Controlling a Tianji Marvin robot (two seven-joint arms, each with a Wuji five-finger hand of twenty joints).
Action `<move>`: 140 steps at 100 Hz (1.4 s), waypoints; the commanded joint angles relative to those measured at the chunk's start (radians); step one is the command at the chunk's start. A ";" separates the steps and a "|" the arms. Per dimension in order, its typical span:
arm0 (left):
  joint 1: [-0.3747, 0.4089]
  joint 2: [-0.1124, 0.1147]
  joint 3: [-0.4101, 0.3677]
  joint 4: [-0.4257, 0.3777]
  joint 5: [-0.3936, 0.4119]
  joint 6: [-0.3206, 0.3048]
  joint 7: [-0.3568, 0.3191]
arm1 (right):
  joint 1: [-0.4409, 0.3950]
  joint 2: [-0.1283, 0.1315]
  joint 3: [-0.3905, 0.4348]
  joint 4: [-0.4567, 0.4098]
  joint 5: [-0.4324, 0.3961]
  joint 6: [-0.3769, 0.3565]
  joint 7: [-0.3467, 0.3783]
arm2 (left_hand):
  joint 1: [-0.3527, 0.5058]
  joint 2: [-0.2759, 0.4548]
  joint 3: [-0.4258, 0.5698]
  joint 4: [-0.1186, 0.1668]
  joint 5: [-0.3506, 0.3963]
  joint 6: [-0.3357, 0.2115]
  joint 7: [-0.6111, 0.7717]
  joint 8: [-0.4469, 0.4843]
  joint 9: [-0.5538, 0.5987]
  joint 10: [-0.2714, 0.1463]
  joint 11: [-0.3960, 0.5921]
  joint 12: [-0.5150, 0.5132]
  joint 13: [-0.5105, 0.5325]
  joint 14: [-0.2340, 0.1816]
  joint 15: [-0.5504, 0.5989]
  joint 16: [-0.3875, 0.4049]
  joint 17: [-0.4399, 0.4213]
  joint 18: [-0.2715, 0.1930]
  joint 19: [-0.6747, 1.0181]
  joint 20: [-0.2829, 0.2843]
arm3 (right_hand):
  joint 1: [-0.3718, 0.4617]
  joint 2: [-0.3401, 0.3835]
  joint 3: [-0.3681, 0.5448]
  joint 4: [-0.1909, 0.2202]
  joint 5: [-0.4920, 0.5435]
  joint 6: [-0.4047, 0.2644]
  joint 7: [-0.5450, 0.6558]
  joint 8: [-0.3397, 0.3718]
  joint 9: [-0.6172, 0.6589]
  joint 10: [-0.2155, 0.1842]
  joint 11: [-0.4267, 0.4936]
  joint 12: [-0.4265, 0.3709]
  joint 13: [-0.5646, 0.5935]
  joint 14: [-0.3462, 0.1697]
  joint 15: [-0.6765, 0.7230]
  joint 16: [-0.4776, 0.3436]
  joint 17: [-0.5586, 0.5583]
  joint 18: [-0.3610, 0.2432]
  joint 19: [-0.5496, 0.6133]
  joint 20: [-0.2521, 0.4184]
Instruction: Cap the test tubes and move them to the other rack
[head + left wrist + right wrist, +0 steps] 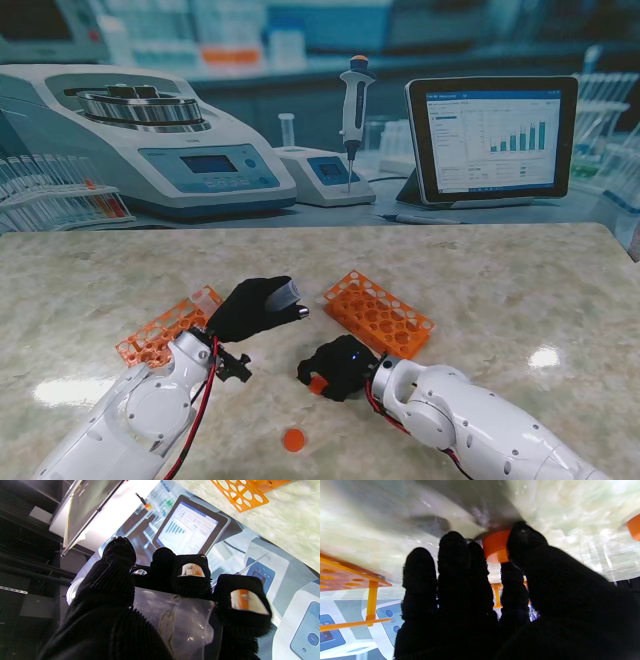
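The left robot hand (252, 308) wraps its fingers around a clear test tube (175, 620), held aloft, apparently ready for capping, while the right robot hand (340, 366) pinches an orange cap (496, 545) against the marble surface (500, 290). Another cap (293, 439) lies nearer to me; the two orange racks (378, 313) flank open room between the hands.
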 commanded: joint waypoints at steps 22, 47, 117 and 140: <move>0.002 0.000 0.001 -0.005 -0.001 0.002 -0.001 | -0.039 0.006 0.001 0.040 -0.012 -0.012 0.001 | 0.030 0.046 -0.005 0.021 0.028 0.021 0.078 0.059 0.027 -0.048 0.009 0.021 0.049 -0.047 0.001 -0.006 0.051 -0.075 0.152 -0.023 | 0.182 0.060 0.144 0.063 0.185 -0.081 0.086 0.052 0.104 -0.072 -0.021 -0.049 0.054 0.006 0.035 0.012 0.026 0.018 0.037 0.026; 0.000 0.000 0.003 -0.003 -0.001 0.004 -0.001 | -0.056 0.008 0.028 0.021 -0.025 -0.028 -0.008 | 0.031 0.046 -0.005 0.021 0.028 0.021 0.078 0.060 0.026 -0.048 0.009 0.020 0.049 -0.047 -0.001 -0.006 0.050 -0.073 0.148 -0.024 | 0.183 0.059 0.146 0.064 0.192 -0.080 0.069 0.070 0.105 -0.073 -0.019 -0.051 0.051 0.008 0.033 0.005 0.024 0.022 0.031 0.024; -0.004 -0.001 0.005 0.002 -0.003 0.006 -0.001 | -0.066 0.023 0.045 -0.016 -0.075 -0.040 0.016 | 0.030 0.046 -0.005 0.021 0.029 0.021 0.078 0.060 0.025 -0.048 0.008 0.020 0.049 -0.045 -0.004 -0.006 0.049 -0.066 0.140 -0.025 | -0.033 0.030 -0.062 0.110 0.035 -0.025 -0.097 0.044 -0.117 -0.055 -0.147 -0.214 -0.147 -0.001 -0.126 -0.112 -0.176 0.024 -0.001 0.043; -0.004 -0.001 0.004 0.002 -0.003 0.006 -0.001 | -0.074 0.021 0.045 -0.020 -0.098 -0.031 -0.029 | 0.031 0.046 -0.005 0.021 0.029 0.021 0.078 0.060 0.026 -0.049 0.008 0.020 0.049 -0.045 -0.005 -0.006 0.049 -0.065 0.139 -0.025 | -0.088 0.027 -0.103 0.151 0.030 -0.002 -0.171 0.082 -0.164 -0.045 -0.161 -0.314 -0.192 0.015 -0.166 -0.147 -0.203 0.019 -0.018 0.039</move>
